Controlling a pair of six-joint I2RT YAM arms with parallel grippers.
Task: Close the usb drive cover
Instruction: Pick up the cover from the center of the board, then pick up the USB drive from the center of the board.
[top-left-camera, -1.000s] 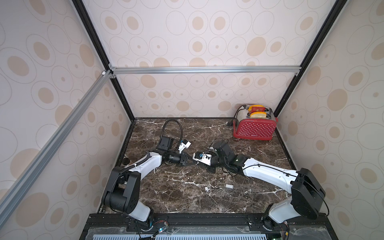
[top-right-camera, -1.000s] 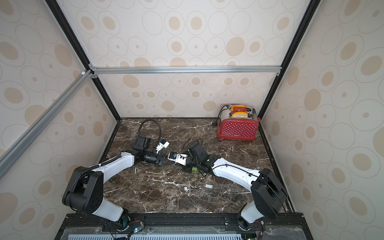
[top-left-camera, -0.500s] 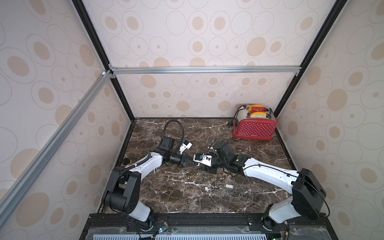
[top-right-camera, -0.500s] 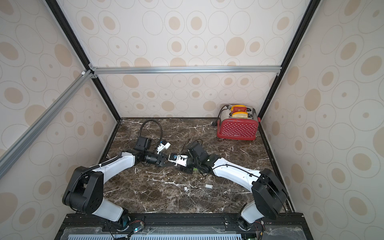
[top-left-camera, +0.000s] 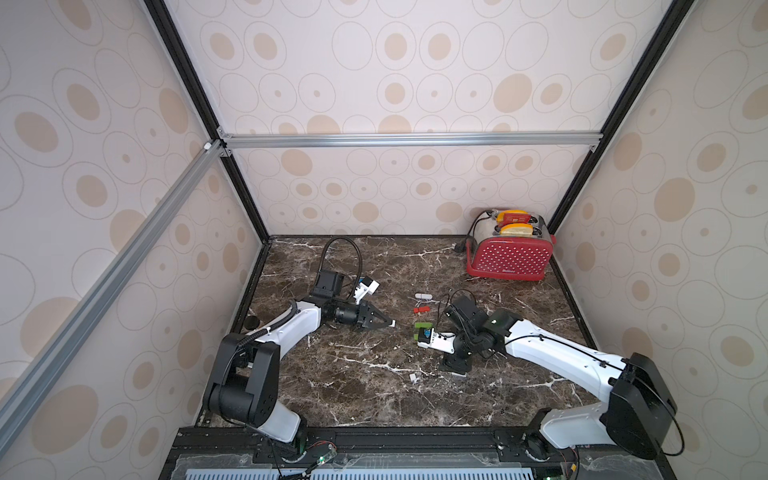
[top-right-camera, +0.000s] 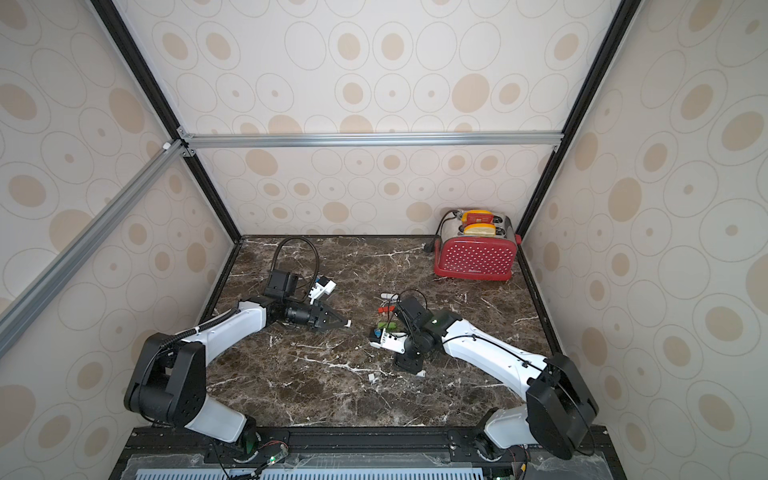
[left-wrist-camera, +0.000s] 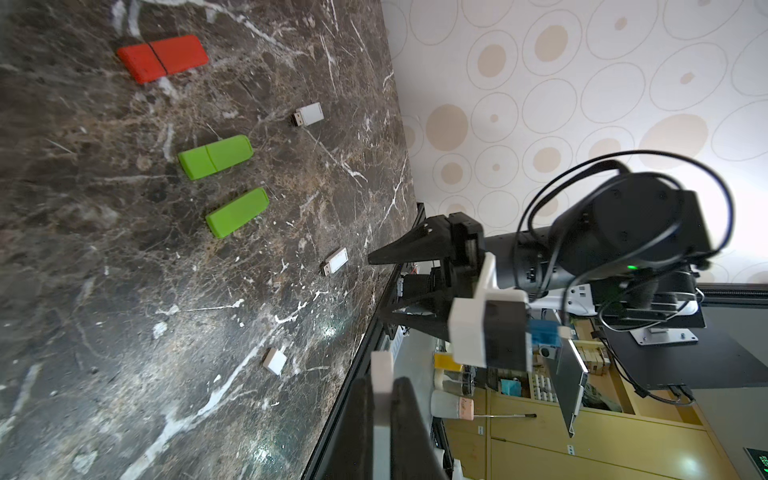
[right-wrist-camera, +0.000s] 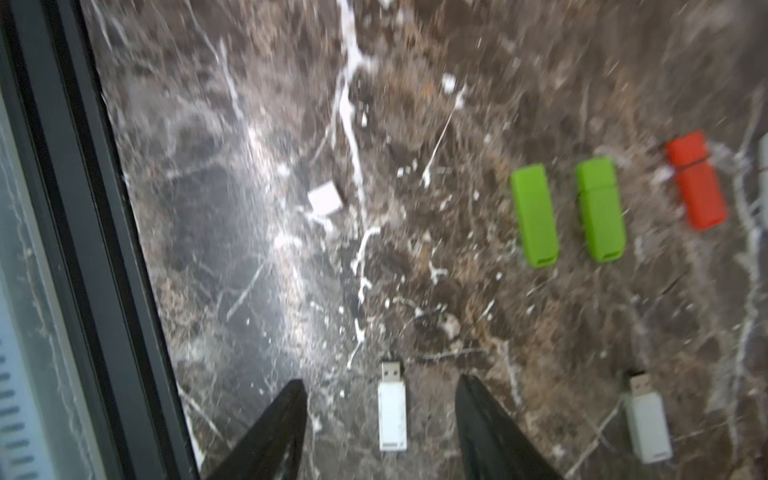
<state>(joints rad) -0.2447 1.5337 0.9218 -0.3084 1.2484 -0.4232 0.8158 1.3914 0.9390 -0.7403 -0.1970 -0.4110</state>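
The left gripper (top-left-camera: 388, 323) is clamped narrow on a small white cover (left-wrist-camera: 381, 368), which sticks out past its tips; the gripper reaches in from the table's (top-left-camera: 332, 395) left edge and its tips end short of the table's middle. The right gripper (right-wrist-camera: 380, 380) points down at the table with its jaws spread wide and holding nothing. The white usb drive (right-wrist-camera: 392, 415) lies flat on the marble in the gap between the 2 black fingers (right-wrist-camera: 274, 432), touching neither, with its metal plug bare and pointing away from the gripper. That spot is between the table's centre and its front edge, a little toward the right edge. Well apart from the left gripper's cover, a loose white cap (right-wrist-camera: 325, 198) lies on the table nearer the front edge. A second white drive (right-wrist-camera: 648, 422), its plug also bare, lies near the right gripper. Beyond it, toward the middle of the table, 2 green drives (right-wrist-camera: 534, 214) lie side by side, with a red drive (right-wrist-camera: 696, 183) just past them, a dark seam crossing its body. A red toaster (top-left-camera: 508, 259) stands in the far right corner of the table.
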